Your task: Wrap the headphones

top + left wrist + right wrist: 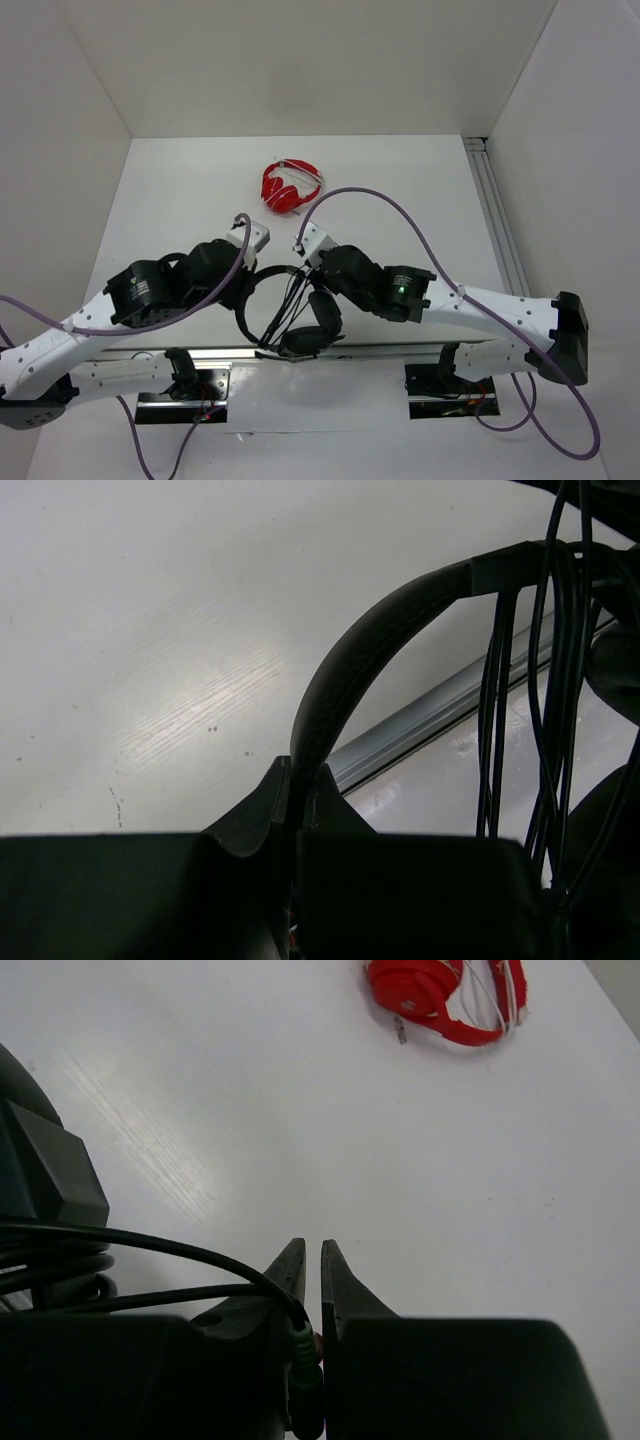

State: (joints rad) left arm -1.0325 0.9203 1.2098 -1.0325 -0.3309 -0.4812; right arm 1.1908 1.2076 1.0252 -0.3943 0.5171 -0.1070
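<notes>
The headband (352, 658) is clamped by the left gripper (298, 772). Several cable loops (552, 680) are draped over it beyond the jaws. The plug end (303, 1360) is pinched in the right gripper (311, 1252). Only the tail is judged left to wrap.

White matte tabletop (400, 170), faintly scuffed and speckled, shut in by white walls on the left, back and right, with an aluminium rail (497, 215) along the right side and a second rail (380, 347) across the near edge. Lying flat toward the back, near the middle and well apart from everything else: red headphones (290, 186) with a white cable looped over them. At the near edge, two black base plates (155, 405), and by the second rail black headphones (245, 300) raised by the band, lower earcup over the rail, contact with the surface impossible to tell.
</notes>
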